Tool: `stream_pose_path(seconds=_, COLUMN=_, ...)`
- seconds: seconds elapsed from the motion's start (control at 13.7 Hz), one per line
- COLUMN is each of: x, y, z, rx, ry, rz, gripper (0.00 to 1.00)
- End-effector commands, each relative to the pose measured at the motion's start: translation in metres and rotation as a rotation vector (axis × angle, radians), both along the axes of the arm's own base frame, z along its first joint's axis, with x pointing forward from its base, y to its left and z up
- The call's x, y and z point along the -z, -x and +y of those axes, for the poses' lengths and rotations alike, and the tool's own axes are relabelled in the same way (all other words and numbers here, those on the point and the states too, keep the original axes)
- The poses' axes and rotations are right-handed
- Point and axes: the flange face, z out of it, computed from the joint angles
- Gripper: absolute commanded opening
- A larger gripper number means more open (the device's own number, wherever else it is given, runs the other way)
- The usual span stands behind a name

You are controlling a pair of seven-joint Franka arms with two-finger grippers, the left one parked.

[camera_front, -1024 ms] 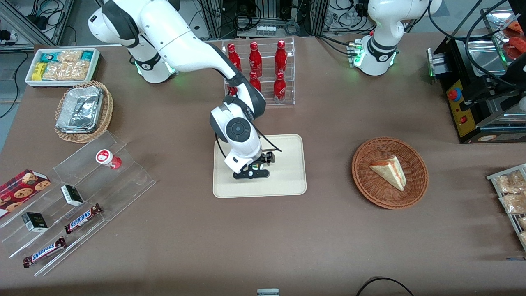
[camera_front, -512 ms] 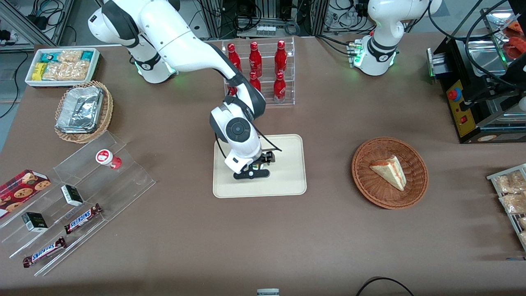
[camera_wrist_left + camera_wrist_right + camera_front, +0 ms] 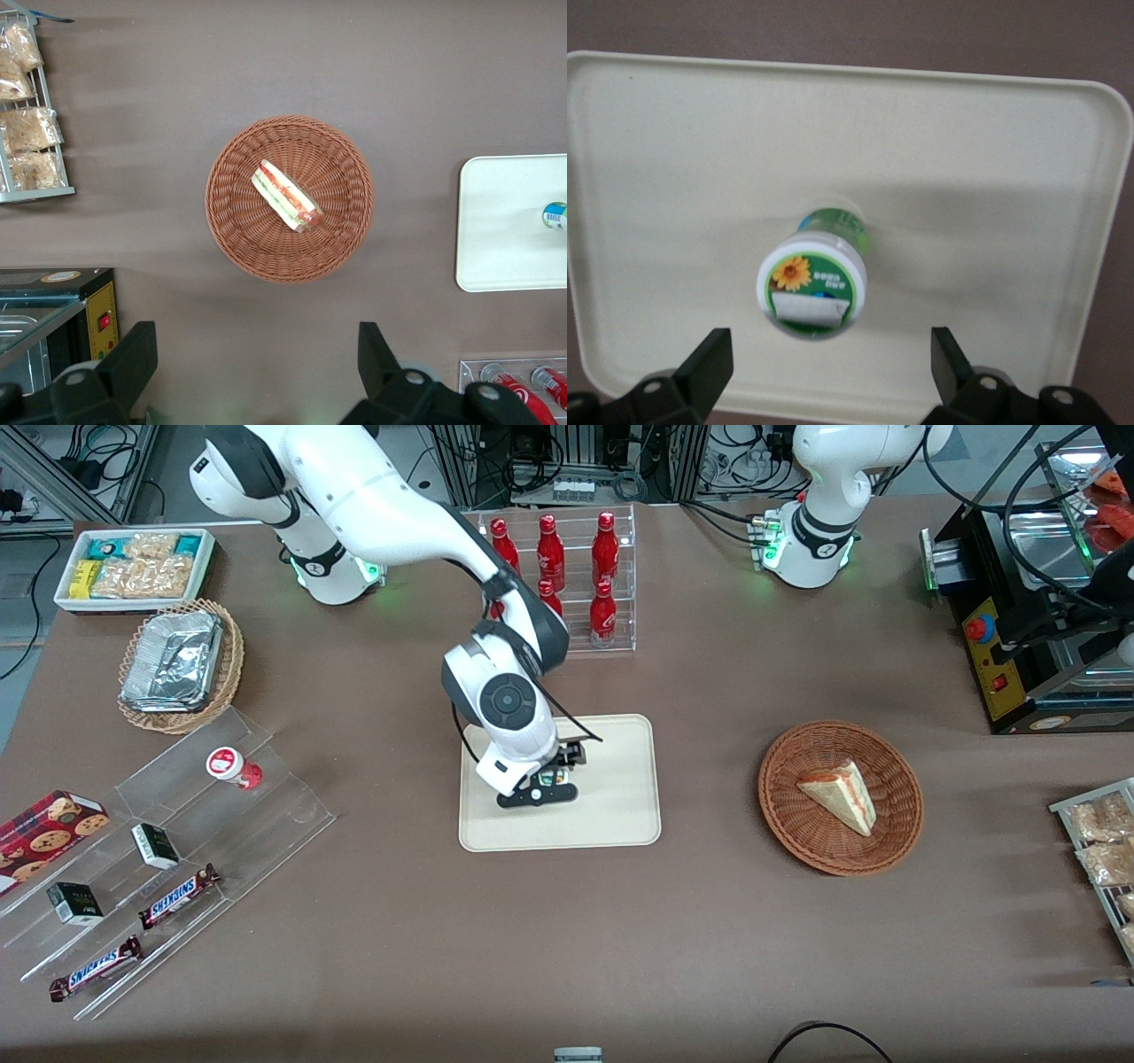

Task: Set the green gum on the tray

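Now gripper (image 3: 829,372) hangs just above tray (image 3: 673,159) w/ fingers (image 3: 709,367) spread wide, clear of green gum (image 3: 812,283), which stands upright on tray's middle, prob. since release is done & arm needs room to lift off.

"SNICKERS" on two chocolate bars (image 3: 180,895) (image 3: 95,967) on the clear acrylic stand (image 3: 168,850).

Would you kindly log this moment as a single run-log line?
phase: release | green gum: upright on tray, free | gripper: open, above gum | red gum: on clear rack
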Motion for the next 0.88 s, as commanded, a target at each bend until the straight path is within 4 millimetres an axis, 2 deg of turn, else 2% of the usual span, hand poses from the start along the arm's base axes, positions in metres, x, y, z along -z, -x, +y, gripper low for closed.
stream_pose_path(seconds=0.0, x=-0.061, y=0.003, z=-0.021, rx=-0.017, ry=-0.011, rz=0.047, gripper=0.99)
stream_pose_path(seconds=0.15, x=-0.095, y=0.008, z=-0.031, rx=-0.022, ry=-0.012, rz=0.067, gripper=0.99)
stream_pose_path(seconds=0.22, x=-0.112, y=0.006, z=-0.045, rx=-0.015, ry=-0.009, rz=0.082, gripper=0.99)
stream_pose_path(seconds=0.37, x=-0.138, y=0.008, z=-0.061, rx=-0.135, ry=0.011, rz=0.073, gripper=0.99)
stream_pose_path(seconds=0.44, x=-0.150, y=0.003, z=-0.076, rx=-0.181, ry=0.031, rz=0.050, gripper=0.99)
stream_pose_path(seconds=0.66, x=-0.165, y=-0.008, z=-0.111, rx=-0.192, ry=0.039, rz=0.075, gripper=0.99)
stream_pose_path(seconds=0.8, x=-0.174, y=-0.023, z=-0.150, rx=-0.159, ry=0.019, rz=0.080, gripper=0.99)
